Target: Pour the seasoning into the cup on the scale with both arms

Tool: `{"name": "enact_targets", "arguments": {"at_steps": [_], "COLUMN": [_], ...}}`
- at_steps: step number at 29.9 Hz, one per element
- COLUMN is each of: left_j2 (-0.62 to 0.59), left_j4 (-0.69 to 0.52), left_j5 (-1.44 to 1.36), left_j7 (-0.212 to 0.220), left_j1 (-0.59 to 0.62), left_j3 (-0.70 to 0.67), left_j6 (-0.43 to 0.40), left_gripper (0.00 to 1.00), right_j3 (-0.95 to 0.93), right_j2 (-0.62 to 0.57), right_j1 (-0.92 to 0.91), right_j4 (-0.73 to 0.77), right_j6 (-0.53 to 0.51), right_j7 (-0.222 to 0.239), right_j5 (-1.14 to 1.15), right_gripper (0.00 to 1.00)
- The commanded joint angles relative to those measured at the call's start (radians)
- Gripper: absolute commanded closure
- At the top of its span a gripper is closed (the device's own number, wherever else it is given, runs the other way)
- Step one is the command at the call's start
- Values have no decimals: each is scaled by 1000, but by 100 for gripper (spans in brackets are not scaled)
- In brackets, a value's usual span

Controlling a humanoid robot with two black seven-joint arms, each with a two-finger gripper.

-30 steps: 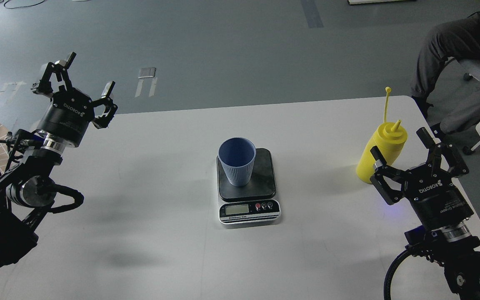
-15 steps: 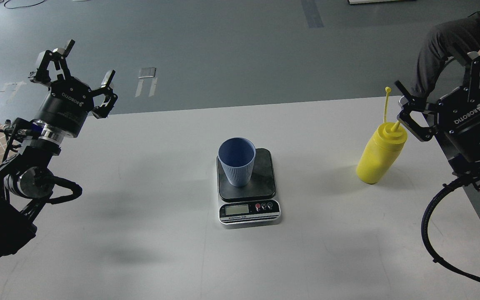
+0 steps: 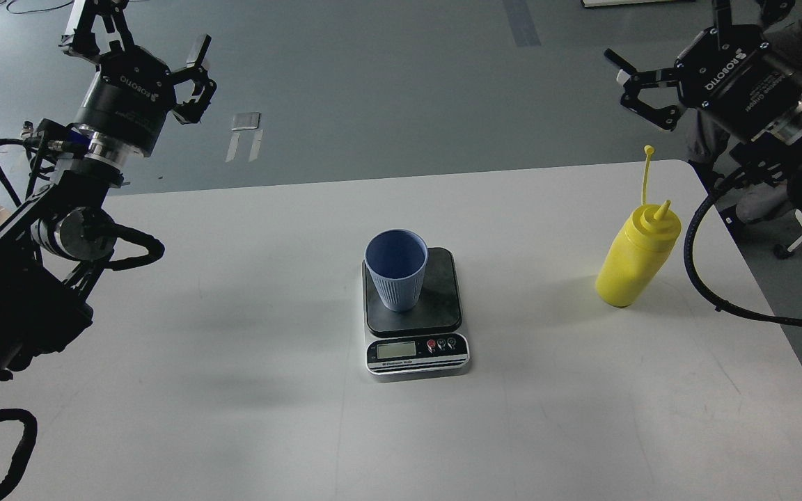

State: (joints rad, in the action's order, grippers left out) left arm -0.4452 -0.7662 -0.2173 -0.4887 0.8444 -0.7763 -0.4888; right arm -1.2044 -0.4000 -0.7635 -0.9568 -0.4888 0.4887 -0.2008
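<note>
The white table (image 3: 234, 390) carries the scale (image 3: 415, 316) and yellow seasoning bottle (image 3: 636, 257).

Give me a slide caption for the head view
Both open grippers, left and right, raised above the table; blue cup on scale, yellow bottle untouched.

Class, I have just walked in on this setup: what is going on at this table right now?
Nothing is being handled yet. The light blue cup stands on the black platform of the scale at the middle of the white table. The yellow seasoning bottle stands upright to the right, untouched. The left gripper and right gripper are both open, raised high above the table's far corners.
</note>
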Motion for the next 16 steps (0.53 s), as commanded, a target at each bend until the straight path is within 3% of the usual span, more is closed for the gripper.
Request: {"name": "enact_targets", "arguments": {"at_steps": [1,6,11,16], "left_j2": [19,57,91,129], "left_j4": [5,36,50,83], "left_j5": [-1,-1,-2,-2], "left_j7": [0,0,0,0], "left_j1": [27,47,56,80], "left_j3": [12,14,15,17], "left_j6": [0,0,0,0], "left_gripper": [2,2,2,2], "right_j3": [32,28,25,28], "right_j2": [87,168,201,237], "right_j1": [-105,-152,-157,-148], "right_j4": [116,173,171,173], "right_j6": [0,0,0,0], "right_j7": [0,-2,-47,-53], "right_j5": [115,221,259,291], "right_gripper": [0,0,0,0]}}
